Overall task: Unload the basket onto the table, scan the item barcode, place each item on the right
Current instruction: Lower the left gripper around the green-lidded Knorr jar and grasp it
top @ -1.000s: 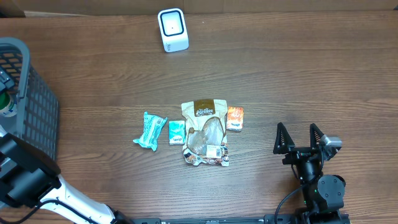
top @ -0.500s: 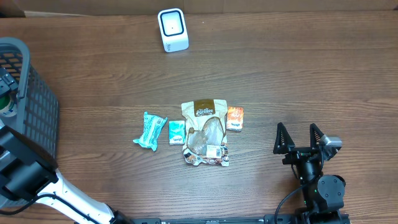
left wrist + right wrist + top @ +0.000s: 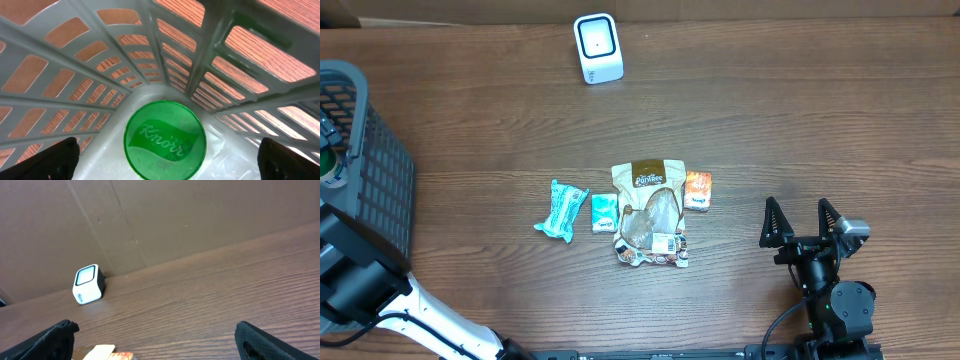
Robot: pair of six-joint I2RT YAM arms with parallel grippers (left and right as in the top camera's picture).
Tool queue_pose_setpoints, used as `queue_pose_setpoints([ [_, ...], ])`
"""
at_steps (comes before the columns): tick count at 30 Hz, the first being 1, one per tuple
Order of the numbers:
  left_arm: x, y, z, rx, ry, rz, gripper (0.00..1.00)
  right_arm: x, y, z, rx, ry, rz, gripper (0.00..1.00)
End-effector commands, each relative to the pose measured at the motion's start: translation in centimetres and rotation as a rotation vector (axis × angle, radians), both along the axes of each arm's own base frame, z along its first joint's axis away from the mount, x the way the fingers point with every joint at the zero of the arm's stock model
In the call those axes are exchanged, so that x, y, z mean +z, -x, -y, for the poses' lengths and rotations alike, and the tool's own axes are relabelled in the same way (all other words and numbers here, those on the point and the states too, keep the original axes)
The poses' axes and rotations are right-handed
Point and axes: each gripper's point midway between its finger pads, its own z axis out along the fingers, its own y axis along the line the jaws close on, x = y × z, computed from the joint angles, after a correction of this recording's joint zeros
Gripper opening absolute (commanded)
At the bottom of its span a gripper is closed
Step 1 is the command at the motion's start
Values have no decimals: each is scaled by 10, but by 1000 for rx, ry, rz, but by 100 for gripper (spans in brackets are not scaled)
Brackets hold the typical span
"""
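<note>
Change: only the left arm has moved. Its dark link at the near-left corner has shifted slightly over the last second and is still moving slowly. Everything else lies as it did. I read this as no pick started; the scan is still wholly ahead.

Table: bare wood across the whole right half, and a wide bare band between the central goods and the far edge. There is plenty of room to carry something far.

Basket: takes up the left edge. Its ribbed walls close in around the left tool, which hangs inside with jaws spread wide and empty, directly above a green Knorr lid. Lifting straight up looks like the only clean way out.

Right tool: near-right, jaws fully apart, holding nothing, aimed toward the far side. It stands well apart from the goods on its left.

Snack pouch: centre of the table, lying flat. I cannot tell which item is meant for scanning; I see no barcode from above.

Scanner: upright at the far edge, left of centre, just in front of the cardboard wall.

Teal wrapped packet, small teal packet and orange packet: these flank the pouch closely, leaving little finger room there.
</note>
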Motion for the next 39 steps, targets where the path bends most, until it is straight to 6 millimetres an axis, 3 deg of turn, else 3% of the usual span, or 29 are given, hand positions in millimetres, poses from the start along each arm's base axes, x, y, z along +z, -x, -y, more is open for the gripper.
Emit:
queue_pose_setpoints([
  [1,-16,-2,5,-54,14,-28,100,-2,0,1,-5,-1,3,100],
  [13,-50,3,13,-60,46,-46,100,-2,0,1,-5,-1,3,100],
  [16,-54,4,15,-63,55,-48,87,-2,0,1,-5,-1,3,100],
  [20,-53,4,15,-46,59,-37,78,-2,0,1,-5,-1,3,100],
  [28,-25,-3,16,18,72,68,80,-2,0,1,-5,-1,3,100],
  [32,-7,-4,14,6,39,91,86,-2,0,1,-5,-1,3,100],
  [39,-23,4,17,-46,44,7,87,-2,0,1,-5,-1,3,100],
])
